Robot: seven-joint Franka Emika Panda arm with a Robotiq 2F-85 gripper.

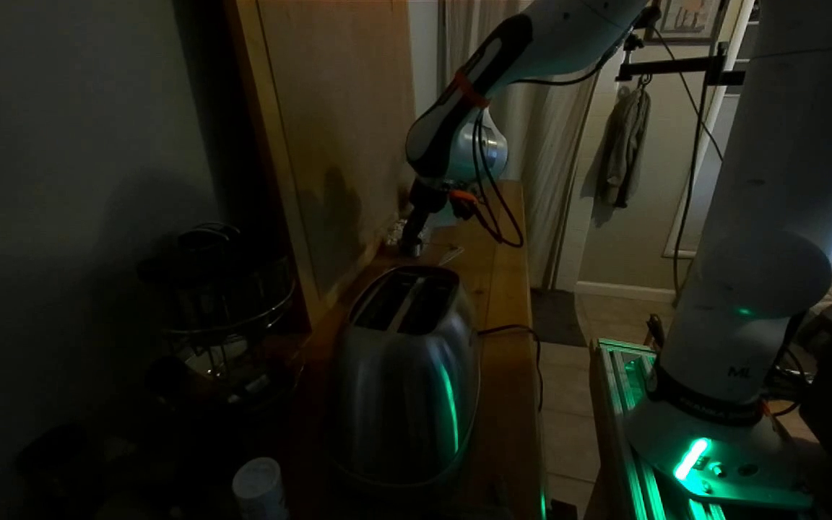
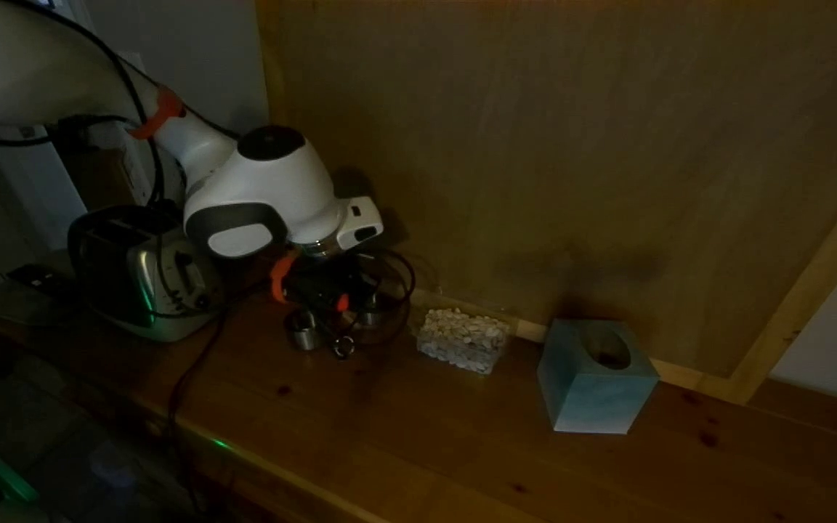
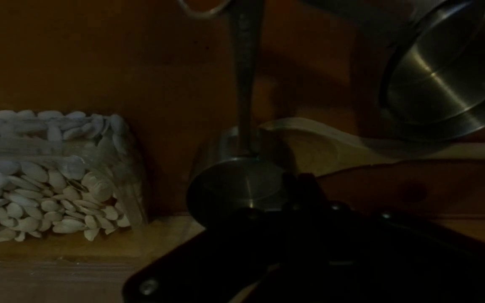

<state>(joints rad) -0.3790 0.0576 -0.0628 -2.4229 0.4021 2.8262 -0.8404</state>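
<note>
My gripper [image 3: 298, 176] is dark in the wrist view, its fingertips almost together at the right rim of a metal measuring cup [image 3: 242, 185]. The cup wall appears to pass between them. The cup's opening faces the camera, and its handle ends in a ring [image 3: 204, 10]. Whether the cup touches the table cannot be told. A wooden spoon [image 3: 310, 147] lies just behind it. A larger metal cup [image 3: 444, 80] stands nearby; it also shows in an exterior view [image 2: 304, 330]. The gripper shows low over the table in both exterior views [image 1: 412, 238] [image 2: 362, 296].
A clear box of pale seeds [image 3: 53, 185] sits beside the cup; an exterior view shows it too [image 2: 462, 340]. A blue tissue box [image 2: 596, 385] stands further along. A steel toaster [image 1: 409, 390] stands nearby with a cord. A wooden panel [image 2: 571, 145] backs the table. The light is dim.
</note>
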